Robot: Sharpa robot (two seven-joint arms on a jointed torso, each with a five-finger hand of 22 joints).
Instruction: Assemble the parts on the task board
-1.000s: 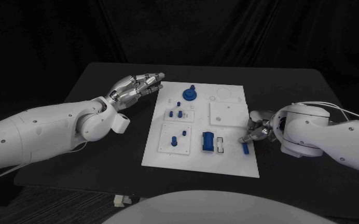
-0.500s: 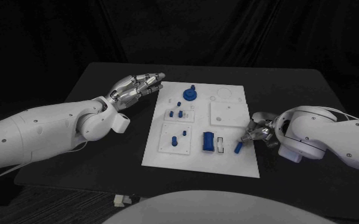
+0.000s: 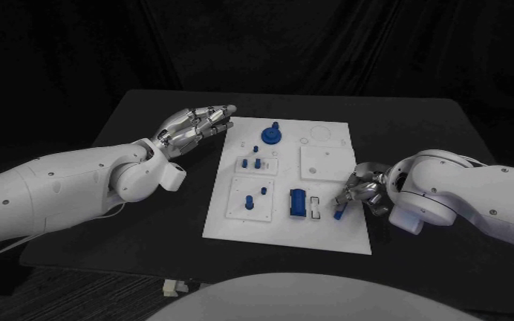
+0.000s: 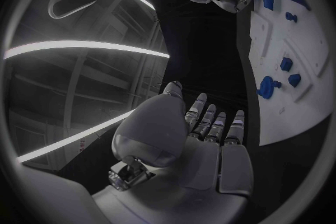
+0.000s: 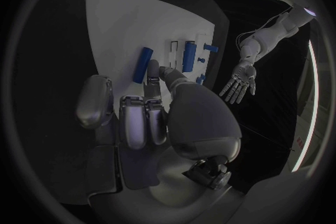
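Fingers of the right hand [image 3: 364,187] reach over the near right part of the white board [image 3: 332,226] with a small blue bar [image 3: 339,212] at their tips; the wrist view shows the bar [image 5: 143,64] lying just past the fingertips, and whether it is pinched or only touched cannot be told. Just beside the bar sits a pale slotted holder [image 3: 316,207], and next to that a larger blue block [image 3: 297,202]. The left hand [image 3: 195,128] hovers at the board's far left corner, fingers straight, slightly apart and holding nothing. Near it on the board stands a round blue knob [image 3: 272,135], with small blue pegs [image 3: 252,163] between it and the block.
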